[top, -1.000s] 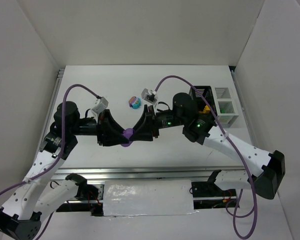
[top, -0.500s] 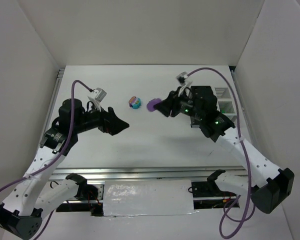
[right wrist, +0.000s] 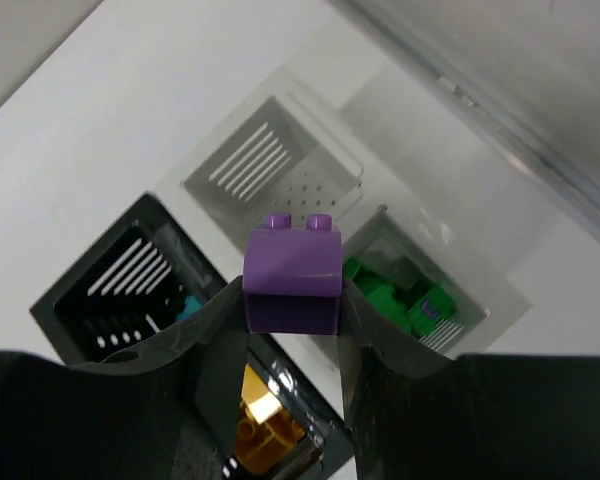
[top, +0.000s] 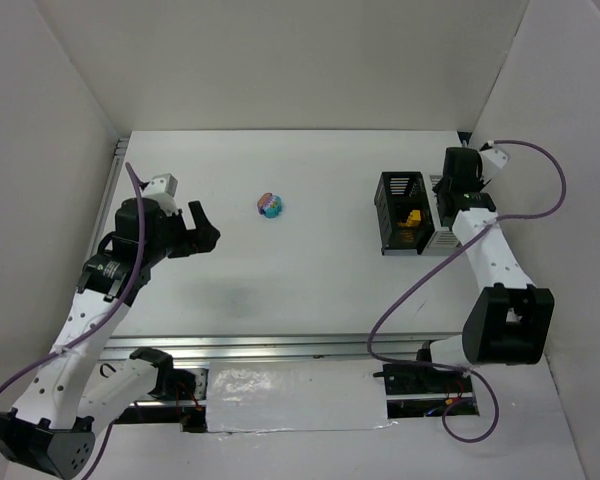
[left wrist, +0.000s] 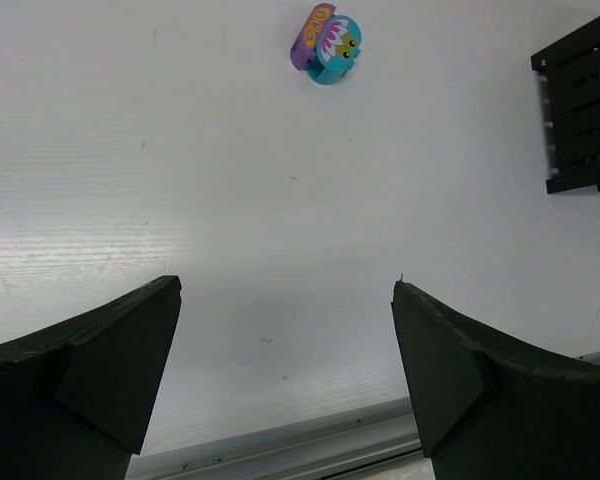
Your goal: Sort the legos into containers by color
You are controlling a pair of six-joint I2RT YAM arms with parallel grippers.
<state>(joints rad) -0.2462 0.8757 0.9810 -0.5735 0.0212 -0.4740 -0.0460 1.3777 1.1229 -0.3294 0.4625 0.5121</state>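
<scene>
My right gripper (right wrist: 292,290) is shut on a purple lego (right wrist: 291,262) and holds it above the containers. Below it an empty white container (right wrist: 260,165) lies farther off, and a white container (right wrist: 480,305) with green legos (right wrist: 405,292) is to the right. The black container (right wrist: 90,290) on the left holds a teal piece (right wrist: 186,305) and yellow legos (right wrist: 262,428). In the top view the right gripper (top: 450,192) hangs over the bins beside the black container (top: 385,215). A purple, teal and pink lego stack (top: 271,206) (left wrist: 326,44) lies mid-table. My left gripper (top: 202,226) (left wrist: 287,290) is open and empty.
The metal rail (left wrist: 310,445) at the table's near edge runs well to the near side of my left fingers. White walls enclose the table on three sides, and the right wall stands close behind the containers. The right arm's purple cable (top: 420,290) loops over the table.
The purple lego passed from the left gripper to the right one at mid-table. The left gripper opened and drew back left. The right arm carried the lego over the containers.
</scene>
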